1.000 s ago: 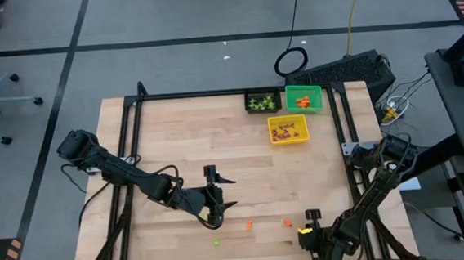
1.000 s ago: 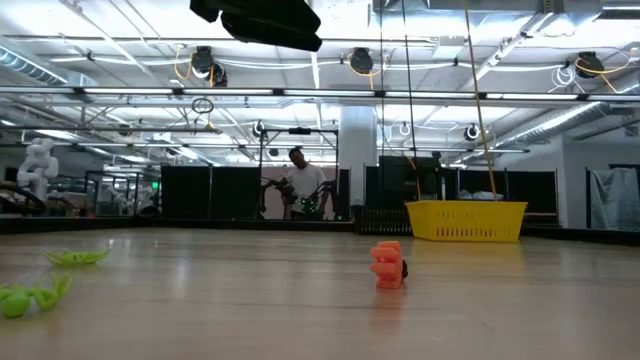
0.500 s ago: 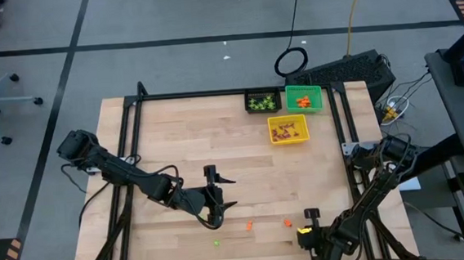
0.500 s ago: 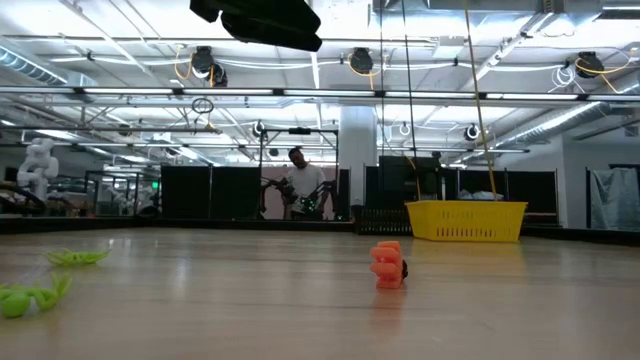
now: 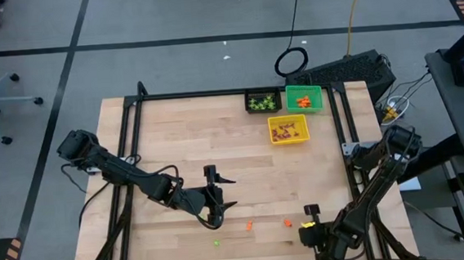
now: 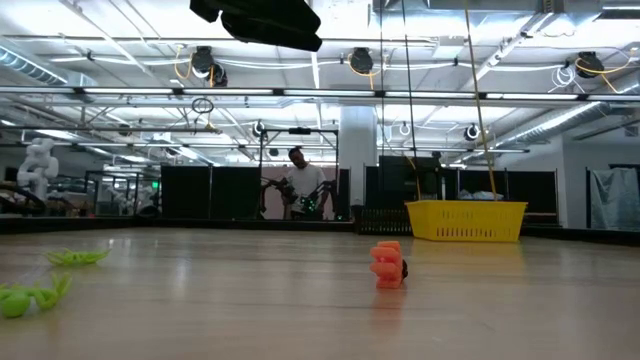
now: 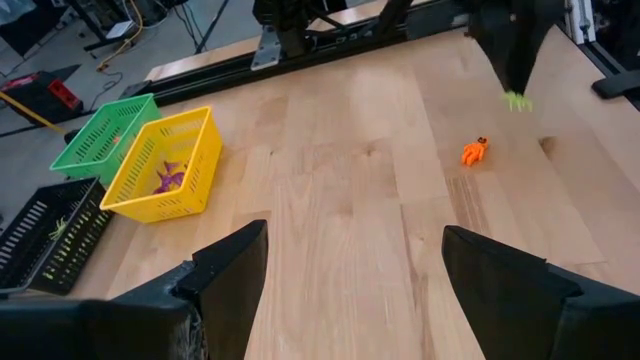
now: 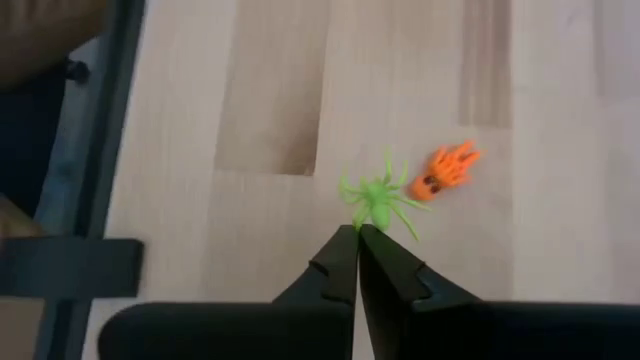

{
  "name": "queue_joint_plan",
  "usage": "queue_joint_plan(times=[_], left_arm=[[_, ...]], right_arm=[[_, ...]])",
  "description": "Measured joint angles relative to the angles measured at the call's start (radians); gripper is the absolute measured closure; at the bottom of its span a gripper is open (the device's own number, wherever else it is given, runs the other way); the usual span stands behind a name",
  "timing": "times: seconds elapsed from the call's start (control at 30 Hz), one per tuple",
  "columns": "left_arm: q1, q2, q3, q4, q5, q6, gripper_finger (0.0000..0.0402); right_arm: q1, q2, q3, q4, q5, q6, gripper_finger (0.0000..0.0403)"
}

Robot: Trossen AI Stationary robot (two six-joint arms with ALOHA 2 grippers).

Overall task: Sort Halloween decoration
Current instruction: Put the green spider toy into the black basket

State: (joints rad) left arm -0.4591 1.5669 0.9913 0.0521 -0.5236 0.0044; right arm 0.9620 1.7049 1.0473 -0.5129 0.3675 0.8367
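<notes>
The right gripper's (image 8: 357,232) jaws are pinched tight together, with the light-green spider trinket (image 8: 378,203) caught at their very tips. The left gripper's (image 7: 350,290) jaws stand released and wide, with nothing between them.

Taking the table as a clock face seen from above, with the near edge at 6, the right gripper sits at about 5 o'clock, close to that edge. Just beside its tips, toward 11 o'clock from it, an orange trinket (image 8: 445,168) lies loose on the wood. A second orange piece (image 5: 248,225) and a small green piece (image 5: 216,243) lie around 6 o'clock, unsorted. The left gripper waits just above them, near the table's middle.

Farthest off, at about 1 o'clock, are the bins. The yellow bin (image 5: 288,129) holds purple pieces. Behind it the black bin (image 5: 263,101) holds green ones, and the green bin (image 5: 303,99) holds orange ones.

The step in hand looks like the pick of the green spider, with the grasp just made. The next move calls for lifting clear without dragging the orange neighbour. Then comes a long carry toward 1 o'clock to the black bin, where the other green pieces lie. The grip seems to be on a thin edge of the spider, so it could slip on the way.
</notes>
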Motion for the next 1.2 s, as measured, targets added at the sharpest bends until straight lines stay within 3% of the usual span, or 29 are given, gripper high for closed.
queue_joint_plan(times=[0.23,0.5,0.63,0.83,0.97,1.2], left_arm=[[0.000,0.000,0.000,0.002,0.000,0.000,0.0103],[0.000,0.000,0.000,0.018,0.000,0.001,0.0103],[0.000,0.000,0.000,0.023,0.000,0.000,0.0103],[0.000,0.000,0.000,0.021,0.000,0.001,0.0103],[0.000,0.000,0.000,0.020,0.000,0.001,0.0103],[0.000,0.000,0.000,0.037,-0.001,0.002,0.0103]], right_arm=[[-0.009,-0.154,0.001,-0.028,0.120,-0.145,0.0403],[-0.020,-0.371,-0.020,0.003,0.388,-0.462,0.0403],[-0.072,-0.483,-0.085,0.096,0.444,-0.620,0.0403],[-0.174,-0.656,-0.279,0.358,0.417,-0.811,0.0403],[-0.225,-0.741,-0.466,0.671,0.348,-0.910,0.0403],[-0.307,-0.755,-0.698,1.080,0.259,-0.954,0.0403]])
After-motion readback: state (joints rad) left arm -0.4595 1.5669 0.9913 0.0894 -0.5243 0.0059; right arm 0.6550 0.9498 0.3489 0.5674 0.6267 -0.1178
